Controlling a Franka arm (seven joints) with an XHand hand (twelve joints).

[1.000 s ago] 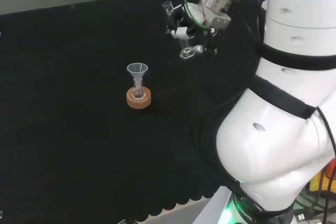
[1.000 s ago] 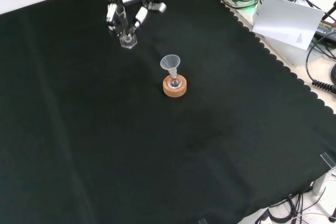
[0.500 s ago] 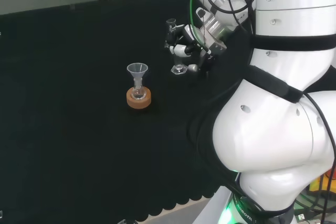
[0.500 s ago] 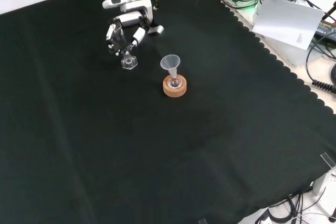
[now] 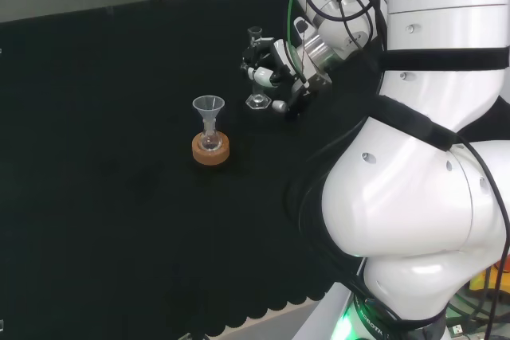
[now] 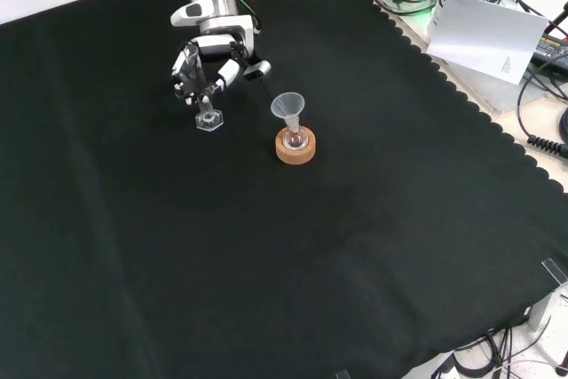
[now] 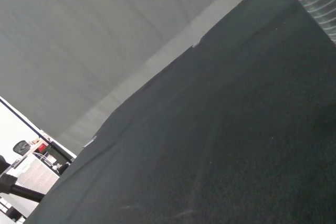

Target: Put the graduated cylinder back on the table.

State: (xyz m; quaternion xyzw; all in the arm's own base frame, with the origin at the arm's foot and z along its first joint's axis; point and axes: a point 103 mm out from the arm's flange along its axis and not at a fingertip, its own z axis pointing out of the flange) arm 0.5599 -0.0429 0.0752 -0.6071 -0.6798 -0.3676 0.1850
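Lowering step: hand (image 6: 206,67) curled round graduated cylinder (image 6: 209,111), held upright just left of funnel (image 6: 287,106) on cork stand (image 6: 295,146) in front view. Hexagonal base at or just above worktop (image 6: 266,246); contact unclear. Judgement: keep cylinder vertical, seat base flat, then uncurl fingers, withdraw clear of funnel.

We see the hand (image 6: 206,68) low over the bench (image 6: 266,264), fingers (image 5: 263,73) curled (thumb side out), white arm (image 5: 414,197) bent over behind it in the head view.
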